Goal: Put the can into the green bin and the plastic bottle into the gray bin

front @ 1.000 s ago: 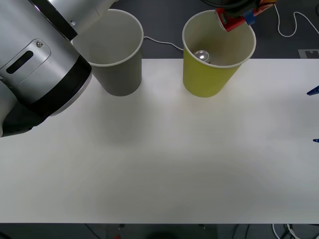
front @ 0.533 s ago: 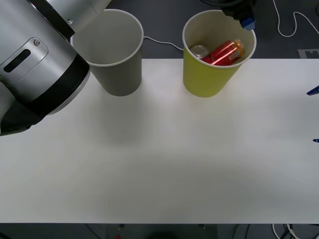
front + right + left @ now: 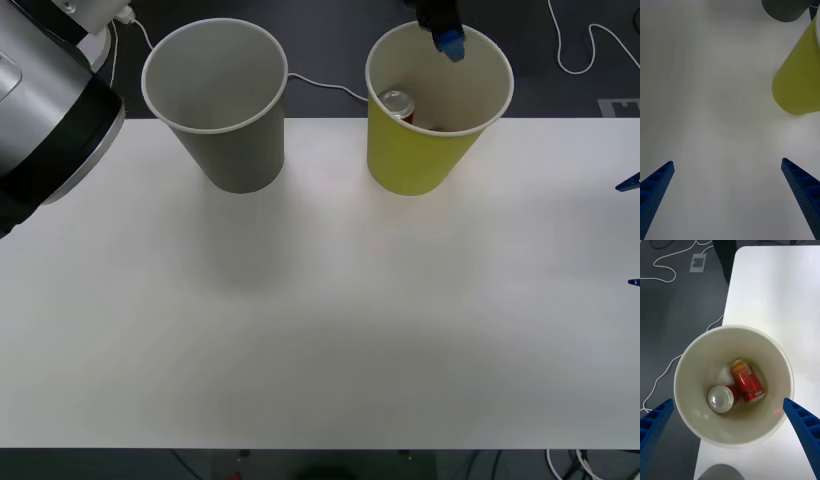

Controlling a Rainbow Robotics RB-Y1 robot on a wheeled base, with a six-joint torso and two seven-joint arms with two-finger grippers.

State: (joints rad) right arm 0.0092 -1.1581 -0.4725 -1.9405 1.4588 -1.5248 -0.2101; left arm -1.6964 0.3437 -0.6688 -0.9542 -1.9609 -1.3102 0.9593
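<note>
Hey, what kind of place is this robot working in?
Probably a robotics lab or test room: a bare white table, loose cables on the dark floor, and cup-shaped sorting bins, the green bin and the gray bin.

A robotics test lab: a plain white worktop (image 3: 320,300) stands on a dark gray floor (image 3: 677,296) where loose white cables (image 3: 585,45) trail past a white floor plate (image 3: 698,263). Two oversized paper-cup-shaped bins, the gray bin (image 3: 222,110) and the green bin (image 3: 425,130), serve as staged props at the worktop's far edge, with a bulky silver-and-black robot arm (image 3: 45,110) looming at one side.
</note>
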